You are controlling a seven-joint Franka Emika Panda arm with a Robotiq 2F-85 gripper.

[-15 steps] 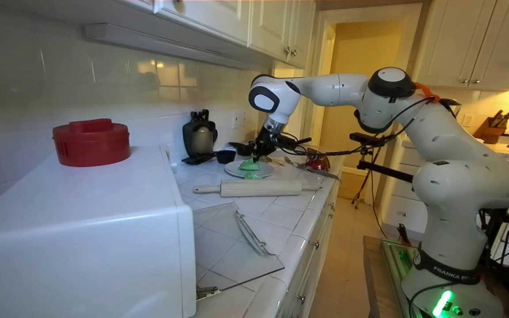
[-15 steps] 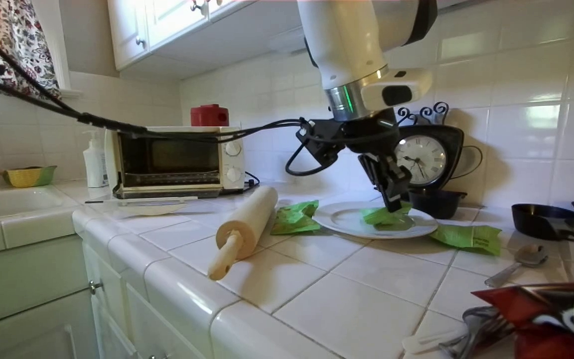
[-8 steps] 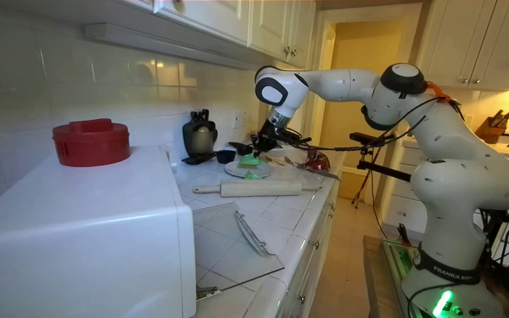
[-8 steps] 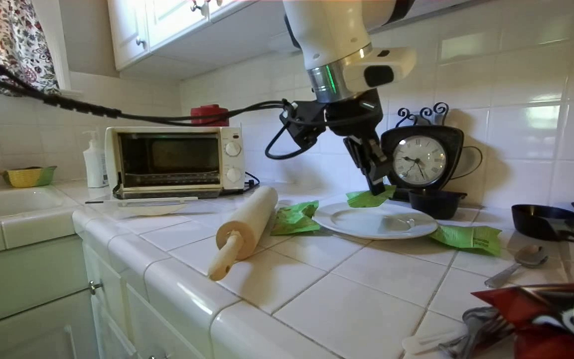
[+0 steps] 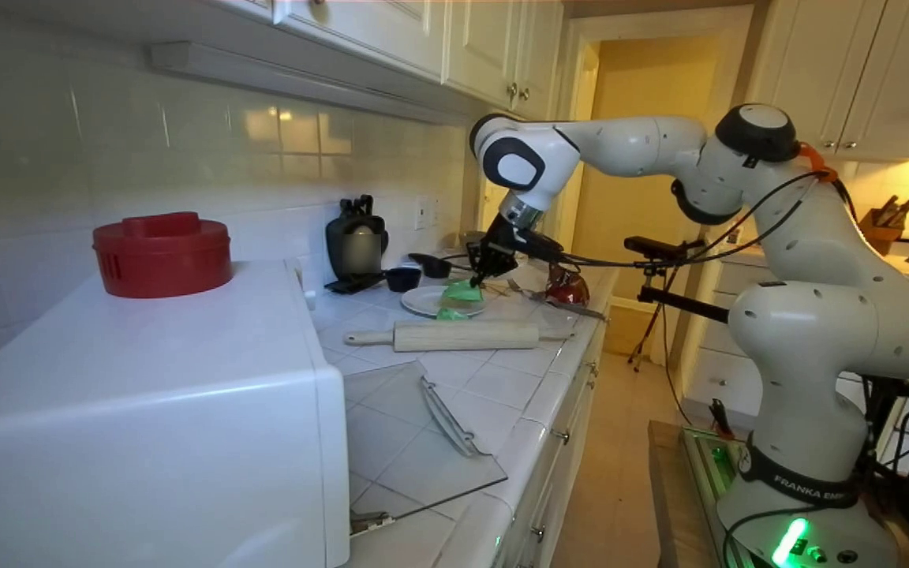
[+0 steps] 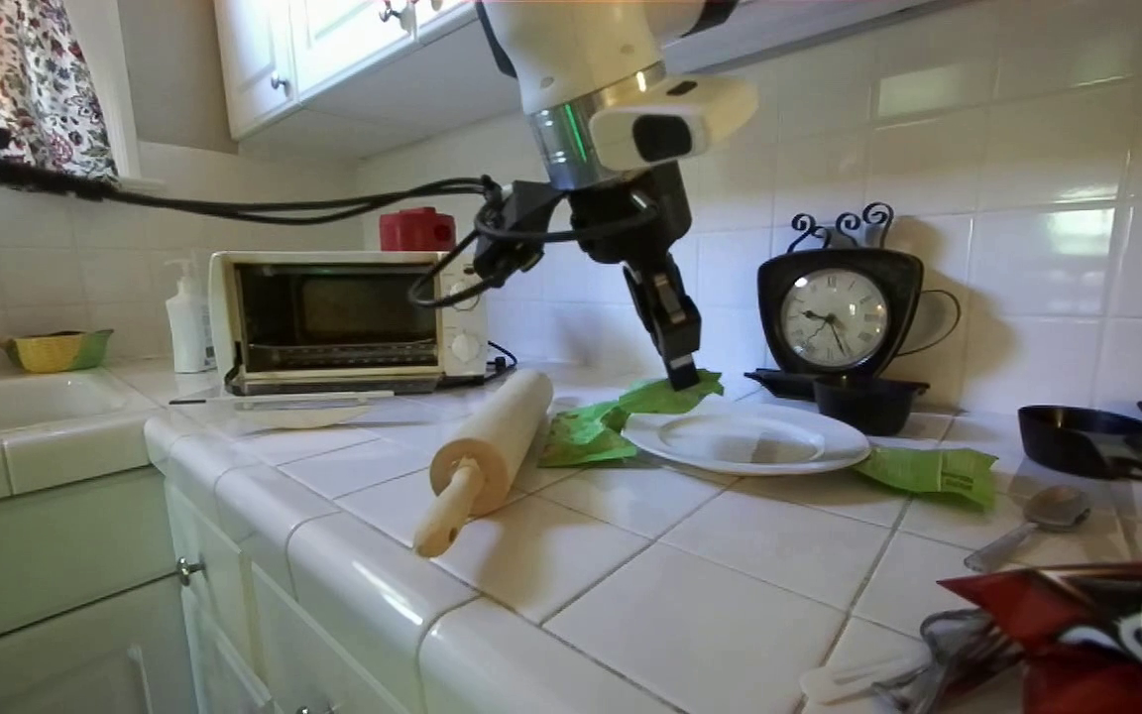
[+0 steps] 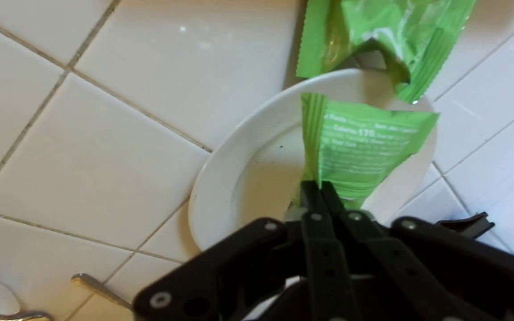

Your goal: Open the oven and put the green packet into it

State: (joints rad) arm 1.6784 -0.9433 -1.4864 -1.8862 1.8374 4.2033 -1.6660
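Observation:
The white oven (image 5: pixel 139 394) stands on the counter; its open front shows in an exterior view (image 6: pixel 466 322). Its clear glass door (image 5: pixel 415 442) is folded down over the counter. My gripper (image 5: pixel 480 280) is shut on one end of a green packet (image 5: pixel 462 291). It holds the packet just above the white plate (image 5: pixel 415 302), near the plate's oven-side edge in an exterior view (image 6: pixel 685 377). In the wrist view the fingertips (image 7: pixel 319 187) pinch the packet (image 7: pixel 359 142), whose printed side shows. The oven's floor is hidden.
A second green packet (image 6: pixel 586 433) lies between plate and rolling pin (image 6: pixel 492 436); a third (image 6: pixel 938 474) lies beyond the plate. The black clock (image 6: pixel 834 317) and dark pans (image 6: pixel 1082 441) stand near the wall. A red container (image 5: pixel 162 256) sits on the oven. A red bag (image 6: pixel 1116 635) lies nearby.
The packet was down on the plate and is now lifted in my gripper. Gripper and packet have moved sideways, left in an exterior view, toward the plate's oven-side edge. The oven door has not moved.

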